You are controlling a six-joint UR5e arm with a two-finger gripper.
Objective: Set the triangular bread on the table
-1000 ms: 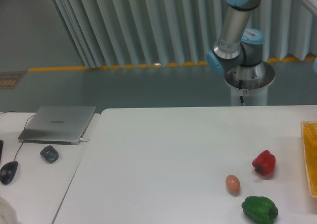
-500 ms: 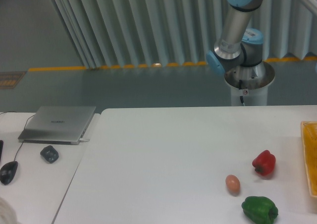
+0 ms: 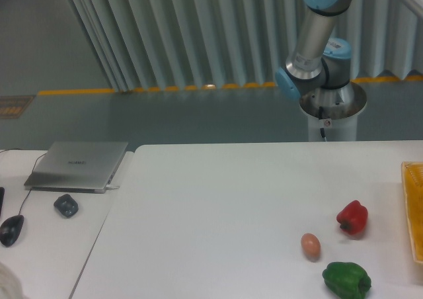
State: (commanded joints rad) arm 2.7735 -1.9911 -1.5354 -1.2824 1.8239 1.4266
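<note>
The triangular bread is out of view. The white table (image 3: 218, 206) fills the lower part of the camera view. Only the robot's base and lower arm links (image 3: 317, 54) show, behind the table's far right edge; the arm rises out of the top of the frame. The gripper is not in view.
A red pepper (image 3: 352, 217), a small brownish-pink egg (image 3: 310, 245) and a green pepper (image 3: 346, 279) lie at the table's right front. A yellow tray (image 3: 415, 210) pokes in at the right edge. On the left desk are a closed laptop (image 3: 78, 165), a mouse (image 3: 11, 229) and a small dark object (image 3: 66, 205).
The upper arm link at the top of the frame has shifted slightly to the right. Nothing on the table has moved.
</note>
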